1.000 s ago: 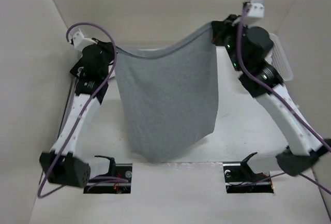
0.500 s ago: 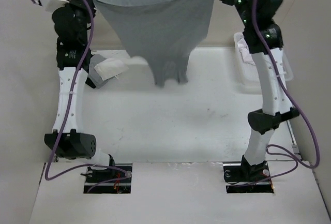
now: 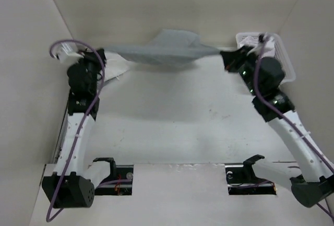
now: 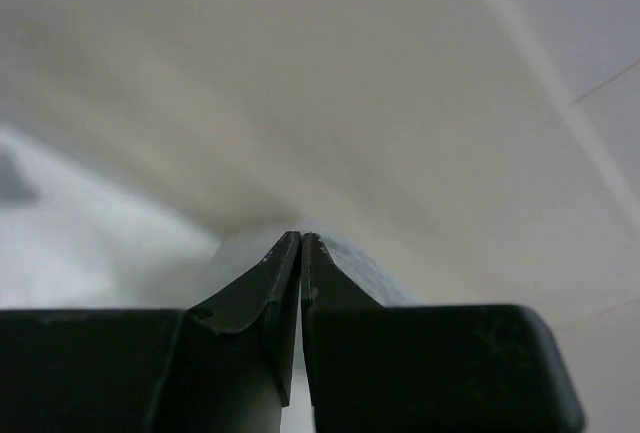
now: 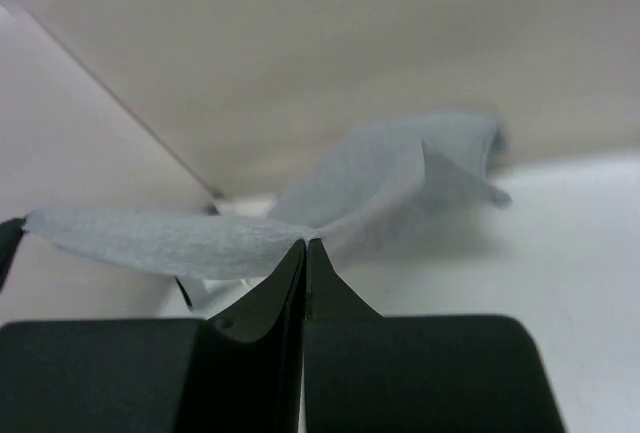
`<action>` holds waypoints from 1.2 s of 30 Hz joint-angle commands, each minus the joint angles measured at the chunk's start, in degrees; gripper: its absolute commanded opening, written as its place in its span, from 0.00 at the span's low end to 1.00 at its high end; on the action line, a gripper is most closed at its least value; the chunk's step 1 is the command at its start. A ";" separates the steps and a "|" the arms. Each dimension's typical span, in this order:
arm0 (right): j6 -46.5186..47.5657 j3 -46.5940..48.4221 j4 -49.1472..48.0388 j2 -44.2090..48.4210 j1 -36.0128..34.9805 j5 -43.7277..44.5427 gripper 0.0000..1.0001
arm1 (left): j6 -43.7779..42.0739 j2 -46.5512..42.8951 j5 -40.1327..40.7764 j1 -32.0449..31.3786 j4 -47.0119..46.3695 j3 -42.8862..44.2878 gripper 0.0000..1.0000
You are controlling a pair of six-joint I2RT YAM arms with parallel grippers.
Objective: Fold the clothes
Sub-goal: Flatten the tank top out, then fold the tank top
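**A:** Start at the left. What have the left fingers (image 4: 300, 245) got?

**B:** They're pinched fully shut. In the top view the grey shirt (image 3: 169, 51) runs right up to them, and the wrist view shows a grey strip just past the tips. I'd call that a grip on one corner, though it's blurred. A white cloth (image 3: 117, 68) lies on the counter (image 3: 172, 121) just beside that arm.

**A:** And the shirt itself?

**B:** It's slung in the air between the two arms, over the far edge of the counter. It's pulled nearly flat, with a hump bulging in the middle. None of it looks settled on the surface.

**A:** The right side?

**B:** The right fingers (image 5: 305, 248) are closed tight too, with the shirt's edge clamped between the tips and fabric fanning away to both sides. A white basket (image 3: 284, 54) sits behind that arm.

**A:** So which step is this?

**B:** Spreading, I'd judge. The fold proper isn't begun. Next, both arms need to come down and toward the near edge together, holding the edge taut. That way the shirt lands flat and clear of the white cloth.
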State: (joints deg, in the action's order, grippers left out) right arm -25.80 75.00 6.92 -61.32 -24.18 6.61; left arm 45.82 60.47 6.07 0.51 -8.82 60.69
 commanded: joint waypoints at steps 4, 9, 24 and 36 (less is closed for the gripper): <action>-9.25 -40.41 -5.25 22.08 -11.25 5.86 0.00 | -1.26 -26.25 3.95 -2.22 9.85 -30.08 0.03; -20.32 -52.49 6.68 36.34 -24.61 9.73 0.00 | 2.51 -41.11 0.01 -4.94 30.58 -35.37 0.02; -32.49 -41.60 22.29 28.64 -58.50 29.69 0.00 | 8.85 -52.31 3.25 -9.43 48.05 -27.90 0.01; -11.29 -29.86 -13.93 0.98 -1.29 -3.69 0.00 | 9.82 -5.68 14.67 -8.21 -1.51 -20.11 0.01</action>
State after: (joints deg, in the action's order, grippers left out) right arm -42.50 36.27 8.14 -53.89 -32.08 12.27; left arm 56.01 45.36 15.62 -8.29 10.07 33.10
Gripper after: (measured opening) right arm 0.005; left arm 0.018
